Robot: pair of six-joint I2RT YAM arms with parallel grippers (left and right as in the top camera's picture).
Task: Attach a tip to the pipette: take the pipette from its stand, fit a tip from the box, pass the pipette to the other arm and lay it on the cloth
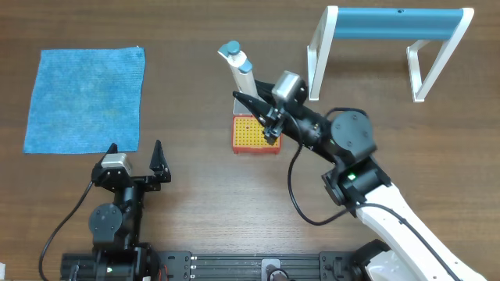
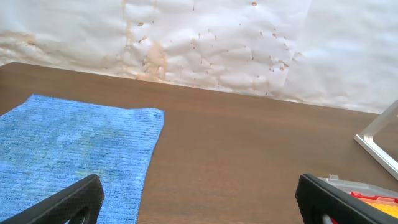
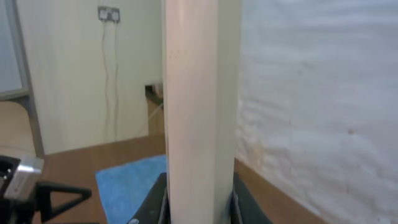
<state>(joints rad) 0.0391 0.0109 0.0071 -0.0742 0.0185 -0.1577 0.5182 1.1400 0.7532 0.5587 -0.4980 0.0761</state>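
Above the tip box: my right gripper (image 1: 262,117) is clamped on the pipette (image 1: 238,69), lifted off the table (image 1: 203,195); in my right wrist view it runs straight up between my fingers (image 3: 242,205).
Pipette axis: near upright, blue cap toward the overhead camera, working end pointing down. That end is hidden behind my gripper, so I cannot tell whether a tip is on it.
Tip box: the tip box (image 1: 255,134) stands open on the table, a yellow rack in a red rim. The tips in it are too small to count. In the top view it lies just on my side of the right gripper. As I am lifted, I judge the pipette's lower end to be over the rack or close to it.
Stand: the stand (image 1: 391,31) is well apart at the far right, with the pipette off it.
Left gripper: my left gripper (image 1: 135,152) holds nothing, jaws spread wide, low beside the cloth's near right corner.
Cloth: the cloth (image 1: 86,100) lies flat at the far left, with the pipette not yet on it.
Deciding relation: the cloth lies leftward from the pipette, past the box. My left arm is much nearer to it, so I judge the handover must go leftward across the middle.
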